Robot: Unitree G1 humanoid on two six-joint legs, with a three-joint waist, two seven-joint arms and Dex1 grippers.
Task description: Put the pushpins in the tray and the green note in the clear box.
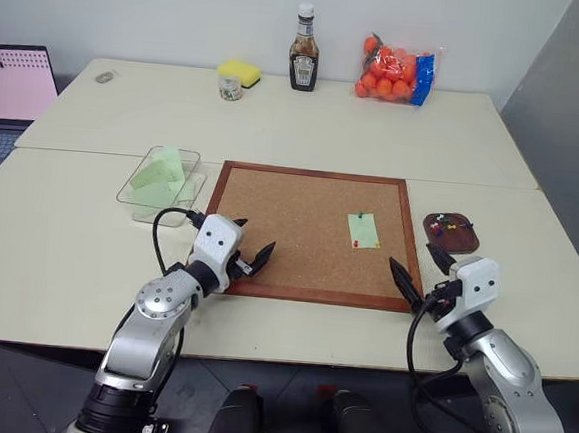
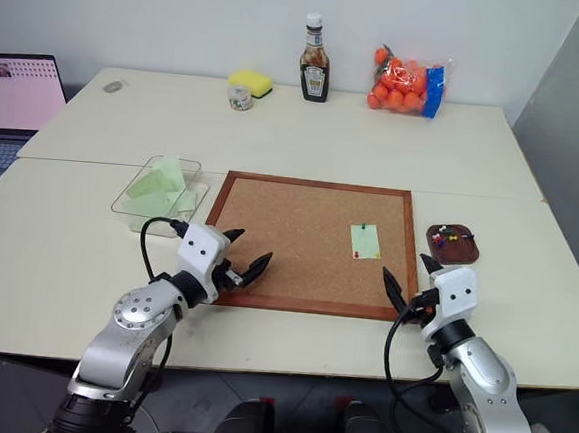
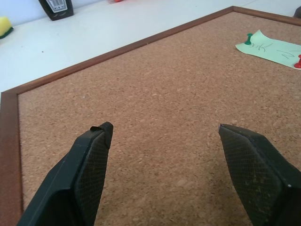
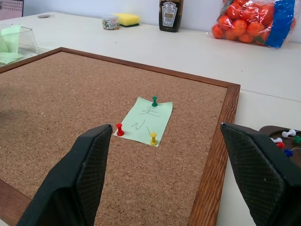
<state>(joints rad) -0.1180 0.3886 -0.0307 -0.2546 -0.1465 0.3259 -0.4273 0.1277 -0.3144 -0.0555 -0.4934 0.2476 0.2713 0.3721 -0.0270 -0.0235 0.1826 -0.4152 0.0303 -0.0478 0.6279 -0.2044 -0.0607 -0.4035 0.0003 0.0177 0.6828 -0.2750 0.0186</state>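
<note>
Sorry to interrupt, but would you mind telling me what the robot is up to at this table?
It is clearing a cork board. A green note is still pinned there by three pushpins: red, green and yellow. The tray to the right of the board already holds several pins, and the clear box to its left holds green slips. The left end effector and right end effector hover open at the board's near corners, holding nothing.

Bright, even light falls from overhead; the desk (image 1: 306, 138) glares pale. Shadows are soft and short. In the wrist views, the near tool fingers (image 4: 80, 183) look slightly soft.
</note>
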